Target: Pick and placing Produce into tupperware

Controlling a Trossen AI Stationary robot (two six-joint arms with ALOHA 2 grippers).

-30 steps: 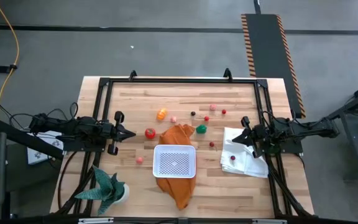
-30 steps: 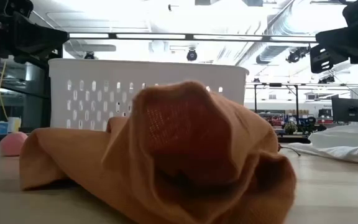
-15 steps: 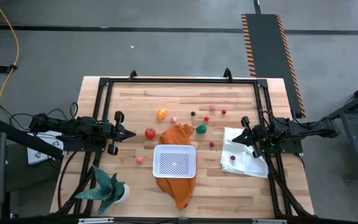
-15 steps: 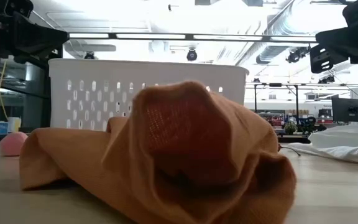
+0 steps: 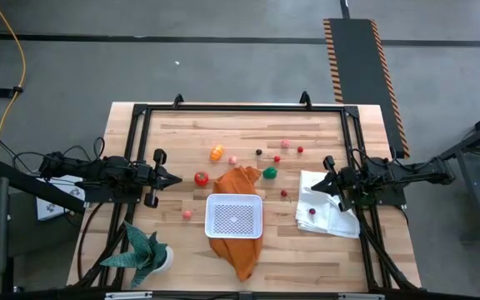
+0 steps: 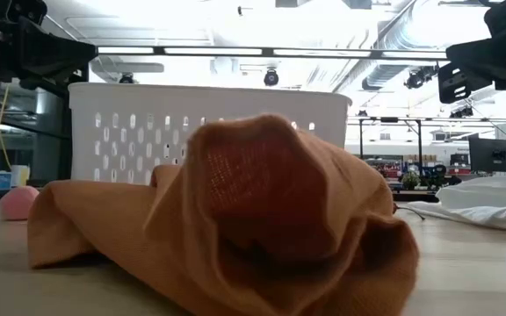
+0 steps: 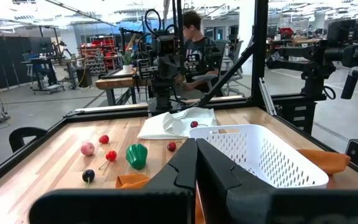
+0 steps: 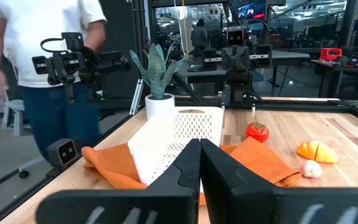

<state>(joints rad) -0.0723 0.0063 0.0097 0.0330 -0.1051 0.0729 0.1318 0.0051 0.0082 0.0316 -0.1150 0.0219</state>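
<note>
Waiting at start: tupperware [image 5: 234, 216] empty, sits on orange cloth [image 5: 238, 185] near tabletop's front-middle. Produce [image 5: 201, 177] mostly scattered toward back half, none placed. Left gripper [image 5: 176, 177] at left edge and right gripper [image 5: 316, 187] at right edge both clenched, I hold nothing.

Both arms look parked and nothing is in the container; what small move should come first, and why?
Probably open the left pincer and reach toward the red tomato: it lies nearest, uncovered, and the white container is empty. Both pincers are shut.
</note>
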